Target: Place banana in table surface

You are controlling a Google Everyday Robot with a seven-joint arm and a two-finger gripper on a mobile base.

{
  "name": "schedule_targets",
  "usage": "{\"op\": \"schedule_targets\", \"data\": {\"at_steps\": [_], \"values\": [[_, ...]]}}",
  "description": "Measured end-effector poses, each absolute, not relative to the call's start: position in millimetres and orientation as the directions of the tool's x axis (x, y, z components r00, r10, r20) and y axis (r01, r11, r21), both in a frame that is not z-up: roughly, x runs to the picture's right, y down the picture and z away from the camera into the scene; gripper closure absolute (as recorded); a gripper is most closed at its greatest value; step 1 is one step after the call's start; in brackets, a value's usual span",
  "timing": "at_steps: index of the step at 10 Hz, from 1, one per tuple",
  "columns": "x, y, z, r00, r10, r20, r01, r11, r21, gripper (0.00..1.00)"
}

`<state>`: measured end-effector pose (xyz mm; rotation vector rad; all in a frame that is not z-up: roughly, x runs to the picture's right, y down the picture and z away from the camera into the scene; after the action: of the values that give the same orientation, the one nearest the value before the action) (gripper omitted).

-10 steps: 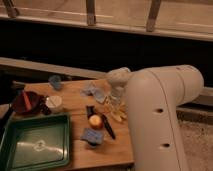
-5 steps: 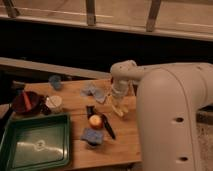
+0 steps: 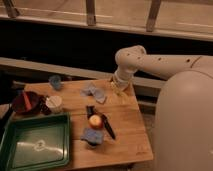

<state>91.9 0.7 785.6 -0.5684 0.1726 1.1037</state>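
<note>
My gripper (image 3: 118,86) hangs from the white arm that reaches in from the right, over the far right part of the table surface (image 3: 127,131). A pale cream-yellow banana (image 3: 119,95) shows right under the gripper, well above the wood. I cannot tell whether it is held. The table surface is a light-brown wood-grain top.
An orange fruit (image 3: 95,120) and a dark knife (image 3: 108,127) lie mid-table, with a blue item (image 3: 93,135) in front. Blue pieces (image 3: 95,92) lie left of the gripper. A blue cup (image 3: 55,81), white cup (image 3: 54,103), dark red bowl (image 3: 27,101) and green tray (image 3: 35,145) stand left.
The arm has swung up and to the right, out of the foreground, and uncovers the right side of the table. The gripper stays over the far right part with the banana under it.
</note>
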Motion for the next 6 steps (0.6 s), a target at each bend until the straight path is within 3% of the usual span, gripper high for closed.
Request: {"op": "schedule_targets", "data": {"at_steps": [2,6], "values": [[93.6,-2.6,784.6,0.446,0.801,-0.4,-0.883,0.32,-0.344,1.0],[95.0,31.3,822.4,0.44,0.776,-0.451,-0.887,0.298,-0.354,1.0]]}}
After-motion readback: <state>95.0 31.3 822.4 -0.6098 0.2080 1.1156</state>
